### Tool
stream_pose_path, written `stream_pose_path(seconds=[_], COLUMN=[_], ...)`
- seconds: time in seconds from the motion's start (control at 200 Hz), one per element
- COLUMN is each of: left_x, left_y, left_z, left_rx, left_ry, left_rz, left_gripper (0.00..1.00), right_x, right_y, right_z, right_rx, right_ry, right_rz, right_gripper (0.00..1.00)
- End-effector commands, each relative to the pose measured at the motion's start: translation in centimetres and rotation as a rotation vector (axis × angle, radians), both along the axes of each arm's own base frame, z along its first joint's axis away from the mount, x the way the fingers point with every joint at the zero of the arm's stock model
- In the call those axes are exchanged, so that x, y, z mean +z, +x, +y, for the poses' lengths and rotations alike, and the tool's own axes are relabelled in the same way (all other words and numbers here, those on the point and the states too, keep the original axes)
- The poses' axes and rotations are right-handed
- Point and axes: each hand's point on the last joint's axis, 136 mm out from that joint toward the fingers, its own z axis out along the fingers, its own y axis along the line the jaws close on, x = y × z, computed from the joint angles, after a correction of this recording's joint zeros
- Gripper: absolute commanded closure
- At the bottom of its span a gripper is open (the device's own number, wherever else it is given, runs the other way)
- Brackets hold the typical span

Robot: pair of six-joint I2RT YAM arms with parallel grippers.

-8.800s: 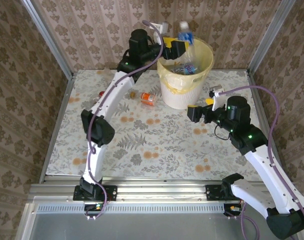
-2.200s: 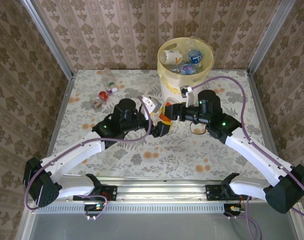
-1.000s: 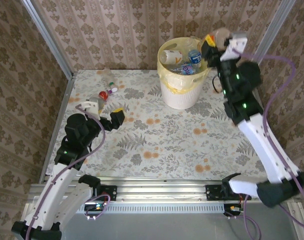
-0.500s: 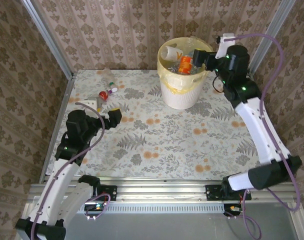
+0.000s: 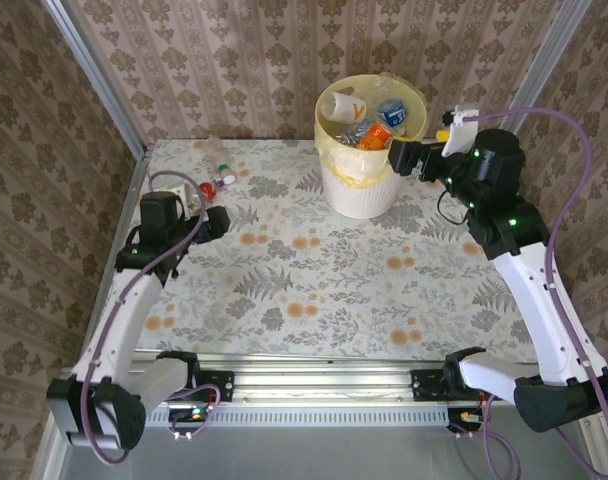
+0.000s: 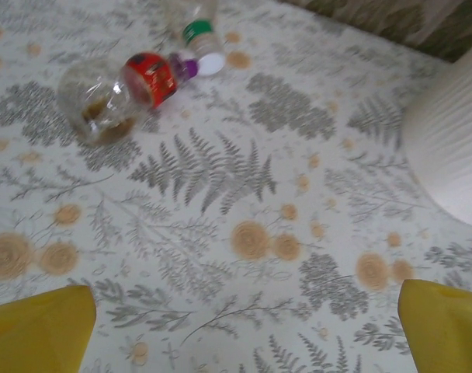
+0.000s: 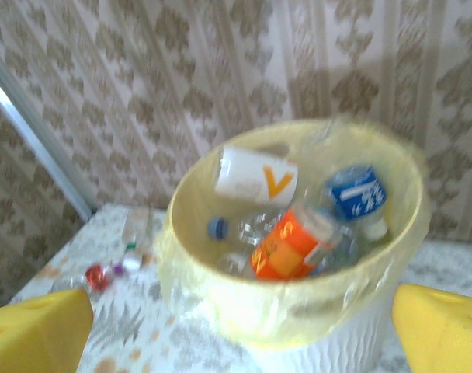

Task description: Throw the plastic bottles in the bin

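— Well, what do we have nearest the bases?
— We record the left gripper [image 5: 213, 222] low over the floral table [image 5: 314, 290], on the left side. Its fingers are spread wide with nothing between them.
— And beyond it?
— We note two plastic bottles lying on the table just past it. One is a clear one with a red label [image 6: 116, 92], on its side. The other is a second with a green band and white cap [image 6: 197, 35], close by. We cannot tell whether they touch.
— The right side?
— We find the right gripper [image 5: 402, 157] raised beside the bin's right rim, fingers likewise spread, holding nothing.
— The bin itself?
— The bin [image 5: 359, 195] stands upright at the far edge by the wall [image 5: 234, 70]. Inside we see an orange-labelled bottle [image 7: 286, 242], a blue-labelled one [image 7: 357, 194] and a white one marked with an orange V [image 7: 251, 176].
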Motion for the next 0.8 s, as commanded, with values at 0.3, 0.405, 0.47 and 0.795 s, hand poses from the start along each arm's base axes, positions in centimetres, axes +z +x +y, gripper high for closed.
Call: stream_pose_path(seconds=[0.3,0.405,0.47,0.795], left_x=[-2.4,-3.7,-4.9,-8.6], left_y=[5.7,7.7,8.8,14.7], left_z=[5.0,5.4,6.2,7.4], left_rx=[-0.019,-0.098,-0.111,-0.149], left_ry=[0.301,0.343,0.375,0.389], left_rz=[0.239,0.297,0.352,0.435], left_gripper=[0.0,0.0,0.0,0.0], right_x=[-2.3,-2.8,-3.3,-4.4], right_y=[-4.3,-4.6,-4.6,-5.1], right_z=[1.4,1.3,1.5,2.3], right_rx=[0.12,0.115,0.122,0.169], right_ry=[0.026,0.029,0.039,0.055], right_rz=[0.075,0.081,0.092,0.122], right_gripper=[0.0,0.0,0.0,0.0])
